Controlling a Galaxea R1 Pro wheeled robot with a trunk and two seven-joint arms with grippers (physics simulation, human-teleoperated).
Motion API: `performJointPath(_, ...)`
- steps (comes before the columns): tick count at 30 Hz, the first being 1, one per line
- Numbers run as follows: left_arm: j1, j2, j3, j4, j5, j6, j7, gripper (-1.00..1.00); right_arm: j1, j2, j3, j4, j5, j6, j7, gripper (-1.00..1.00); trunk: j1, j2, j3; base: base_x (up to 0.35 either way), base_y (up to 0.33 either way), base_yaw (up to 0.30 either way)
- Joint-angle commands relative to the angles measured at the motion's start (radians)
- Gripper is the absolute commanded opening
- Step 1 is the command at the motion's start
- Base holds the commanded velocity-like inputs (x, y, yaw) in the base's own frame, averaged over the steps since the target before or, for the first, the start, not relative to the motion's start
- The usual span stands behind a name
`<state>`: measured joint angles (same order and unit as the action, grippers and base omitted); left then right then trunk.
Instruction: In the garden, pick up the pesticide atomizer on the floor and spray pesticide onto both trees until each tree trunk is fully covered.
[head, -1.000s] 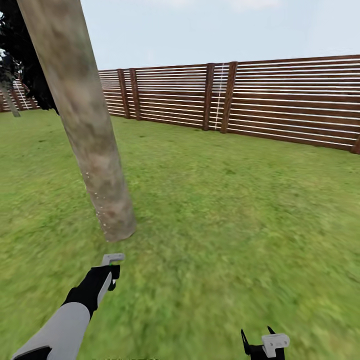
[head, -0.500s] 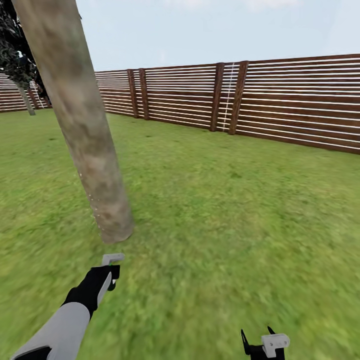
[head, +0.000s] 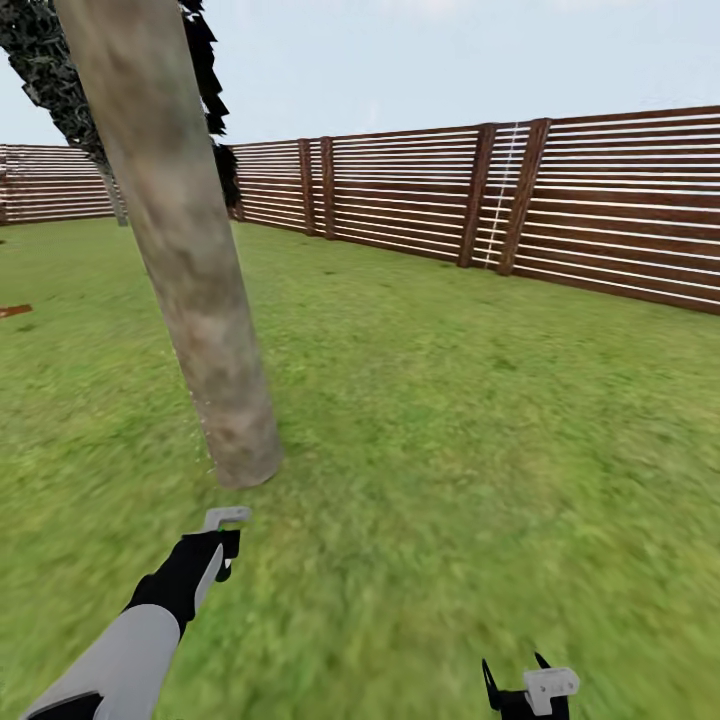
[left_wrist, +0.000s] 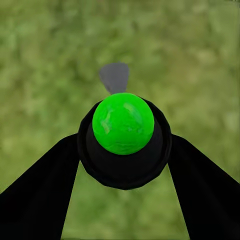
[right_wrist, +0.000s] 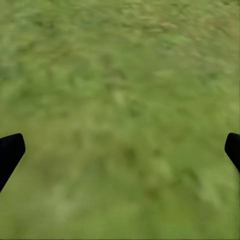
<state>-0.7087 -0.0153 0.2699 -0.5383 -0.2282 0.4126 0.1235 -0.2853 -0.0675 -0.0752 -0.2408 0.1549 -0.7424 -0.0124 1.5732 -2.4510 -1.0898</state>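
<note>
Head view: tree trunk (head: 190, 270) thick, mottled beige-grey, leaning.

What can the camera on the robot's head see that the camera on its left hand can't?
The head view has the big tree trunk, the brown fence, the sky and the right gripper. The left wrist view has a close look at the sprayer, a black thing with a bright green ball, squeezed between the left gripper's fingers. Both have green grass and the left gripper.
</note>
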Motion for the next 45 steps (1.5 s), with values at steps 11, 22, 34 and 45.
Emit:
performJointPath(11,0.0,0.001,0.0,0.0,0.0,0.0,-0.001,-1.0,0.0,0.0,0.0,0.0,0.0,0.0,0.0,1.0,0.0,0.0,0.0,0.103,-0.263,0.172)
performJointPath(22,0.0,-0.002,0.0,0.001,0.0,0.0,-0.003,-1.0,0.0,0.0,-0.001,0.0,0.0,0.0,-0.001,1.0,0.0,0.0,0.0,0.088,-0.162,0.165)
performJointPath(34,-0.043,-0.01,-0.011,0.039,-0.009,0.097,-0.007,-1.0,0.0,0.0,-0.002,0.0,0.002,0.0,0.0,1.0,0.0,0.0,0.0,0.004,-0.001,0.003)
performJointPath(45,-0.044,-0.007,-0.011,0.045,-0.01,0.101,-0.007,-1.0,0.0,0.0,-0.001,0.0,0.002,0.0,-0.001,1.0,0.0,0.0,0.0,0.21,-0.155,0.0)
